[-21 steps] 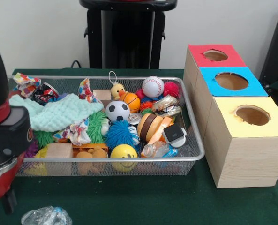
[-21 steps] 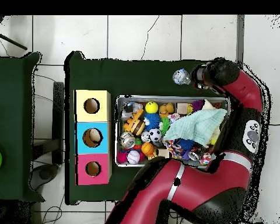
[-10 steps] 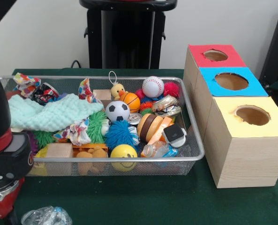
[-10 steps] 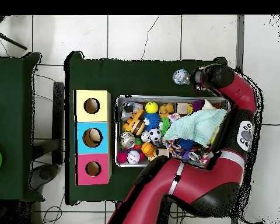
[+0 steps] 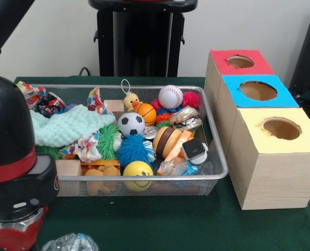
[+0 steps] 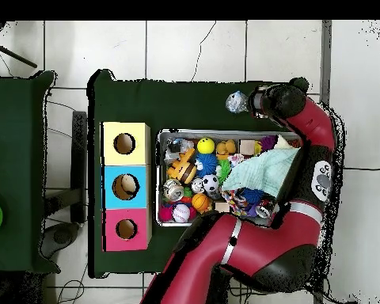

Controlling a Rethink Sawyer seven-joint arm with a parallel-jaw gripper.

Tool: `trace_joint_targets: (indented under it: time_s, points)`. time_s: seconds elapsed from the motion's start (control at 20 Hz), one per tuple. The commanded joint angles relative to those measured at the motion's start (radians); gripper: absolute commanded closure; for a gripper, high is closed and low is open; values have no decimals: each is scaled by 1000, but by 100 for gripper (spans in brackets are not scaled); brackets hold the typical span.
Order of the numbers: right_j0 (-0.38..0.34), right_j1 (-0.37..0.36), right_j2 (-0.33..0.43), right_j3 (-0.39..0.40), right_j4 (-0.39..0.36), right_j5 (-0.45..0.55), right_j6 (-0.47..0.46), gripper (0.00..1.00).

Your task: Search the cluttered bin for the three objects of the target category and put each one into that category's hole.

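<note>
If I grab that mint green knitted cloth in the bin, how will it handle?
The mint green knitted cloth lies draped over other toys, so it is probably floppy and light. A pinch would likely lift it sagging, perhaps dragging the patterned fabric scrap touching it.

The arm (image 5: 13, 172) looms beside the wire bin (image 5: 220, 162); 3 holed boxes (image 5: 272, 157) stand alongside.

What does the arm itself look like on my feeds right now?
The arm is glossy red with black joint housings and a thin pale band near its base. Its wrist end is a rounded black shell with a red ring, a small display panel and a red-and-silver tip.
</note>
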Motion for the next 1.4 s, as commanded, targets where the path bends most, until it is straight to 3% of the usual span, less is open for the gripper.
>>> trace_joint_targets:
  time_s: [0.05, 0.35, 0.65, 1.2, 1.4]
  points:
    - [41, -139, 178, 380, 46, -79, 78, 100]
    - [60, -254, 221, 564, 82, -99, 85, 100]
    - [71, -301, 242, 628, 103, -98, 100, 100]
    - [84, -297, 229, 603, 103, -86, 131, 100]
    - [65, -244, 168, 468, 56, -17, 121, 100]
